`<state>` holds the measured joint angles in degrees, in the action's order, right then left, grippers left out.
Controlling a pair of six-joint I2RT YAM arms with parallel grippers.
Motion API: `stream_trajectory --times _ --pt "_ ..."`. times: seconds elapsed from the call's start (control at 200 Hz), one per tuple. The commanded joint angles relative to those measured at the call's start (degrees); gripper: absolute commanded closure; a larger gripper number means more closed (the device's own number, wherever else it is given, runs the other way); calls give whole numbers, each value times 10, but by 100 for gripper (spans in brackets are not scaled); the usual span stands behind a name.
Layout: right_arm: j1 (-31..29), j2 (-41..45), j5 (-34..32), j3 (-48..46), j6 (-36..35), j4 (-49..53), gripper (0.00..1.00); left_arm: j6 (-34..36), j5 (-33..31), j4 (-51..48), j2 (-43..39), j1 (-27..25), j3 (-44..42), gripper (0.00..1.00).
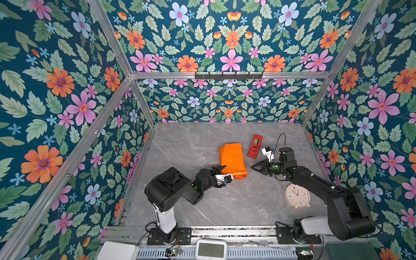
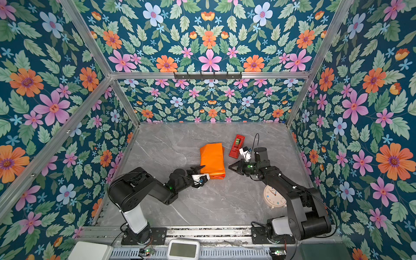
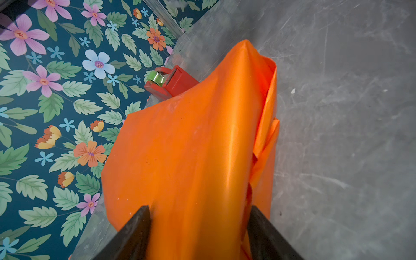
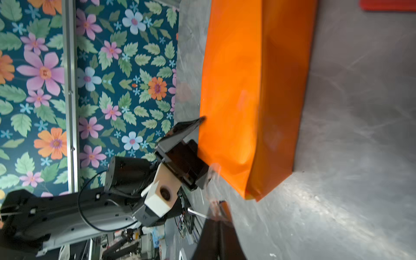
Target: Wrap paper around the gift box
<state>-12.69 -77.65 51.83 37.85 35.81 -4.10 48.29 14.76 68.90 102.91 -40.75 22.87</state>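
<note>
Left wrist view: the left gripper (image 3: pixel 199 209) has its jaws set wide astride the near end of the paper (image 3: pixel 191 135), one black finger on each side. Whether the pads actually press the parcel, I cannot tell. In a top view the right gripper (image 1: pixel 253 167) is pinched fully closed. Its tip aims at the parcel's right flank, near but apart.

Risks, as judged:
1. The layered flaps (image 3: pixel 266 139) along one side look loose, and I see no tape on them. Glossy paper holds a crease poorly, so the folds may spring open if the left jaws let go.
2. A poke from the closed right tip could slide the light parcel over the smooth marble table (image 1: pixel 191 139) instead of creasing it, unless the left side braces it.
3. A finger snagging a flap edge could tear or unroll it.

Appearance: the paper lies mid-table, glossy orange face outward, folded into a longish block. It is near the red tape dispenser (image 1: pixel 255 146) and well apart from the cream alarm clock (image 1: pixel 297 196). The gift box is wholly covered — no blue shows; I take it to be inside. The top face is smooth with soft highlights, the near end puffy and not squared.
</note>
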Motion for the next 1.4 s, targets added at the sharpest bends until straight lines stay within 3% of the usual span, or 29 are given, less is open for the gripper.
stream_trajectory --times 0.0,0.135,0.22,0.355,0.51,0.72,0.84,1.03,1.28,1.395 --pt "-34 15 16 -10 -49 25 100 -3 -1 -47 3 0 0 30" --pt "-63 16 -28 -13 -65 35 100 -4 -1 -47 3 0 2 31" --pt "-62 5 -92 -1 -58 69 97 -4 -1 -47 2 0 1 31" --pt "-62 -2 -119 7 -45 93 80 -3 -2 -47 1 0 1 31" --pt "-59 6 -197 30 -35 197 60 -5 -1 -47 0 0 0 31" --pt "-47 -11 -159 34 5 247 55 -5 -2 -47 0 0 0 31" --pt "-47 -44 -112 19 36 223 55 -6 -1 -47 1 0 0 31" --pt "-24 -90 -90 -7 70 189 55 -6 1 -47 1 -1 2 30" --pt "28 -149 -79 -15 68 200 54 -6 0 -47 1 -1 2 31" --pt "43 -153 -109 -4 49 234 53 -5 -2 -47 1 -1 0 30"
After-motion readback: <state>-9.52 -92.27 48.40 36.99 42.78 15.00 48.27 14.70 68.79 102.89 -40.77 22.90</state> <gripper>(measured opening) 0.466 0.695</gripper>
